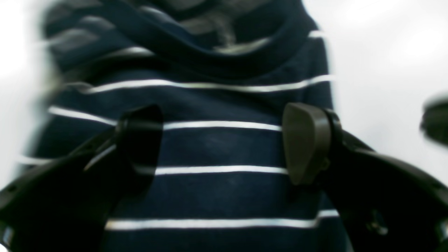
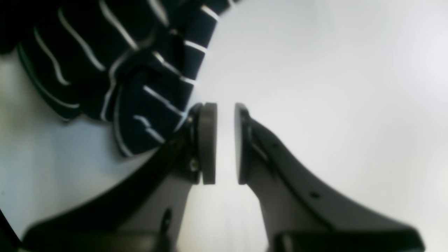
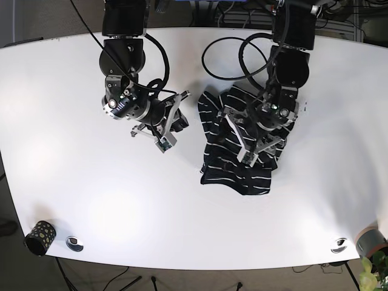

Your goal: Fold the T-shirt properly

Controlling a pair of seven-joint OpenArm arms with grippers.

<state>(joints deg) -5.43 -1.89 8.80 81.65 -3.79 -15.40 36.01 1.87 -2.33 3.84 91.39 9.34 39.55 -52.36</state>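
Note:
The navy T-shirt with thin white stripes [image 3: 221, 151] lies crumpled on the white table [image 3: 121, 200], right of the middle. My left gripper [image 3: 256, 151] hovers over the shirt. In the left wrist view it [image 1: 222, 143] is wide open, with striped cloth [image 1: 217, 196] under and between the fingers; whether they touch it is unclear. My right gripper [image 3: 174, 124] is over bare table just left of the shirt. In the right wrist view it [image 2: 224, 143] is nearly closed with a thin gap and holds nothing. A bunched shirt edge [image 2: 154, 101] lies beside its left finger.
A dark dotted cup [image 3: 39, 237] and a small metal disc [image 3: 75, 244] sit at the front left edge. Another disc [image 3: 339, 245] and a grey cup [image 3: 371, 241] sit at the front right. Cables loop at the back [image 3: 224, 57].

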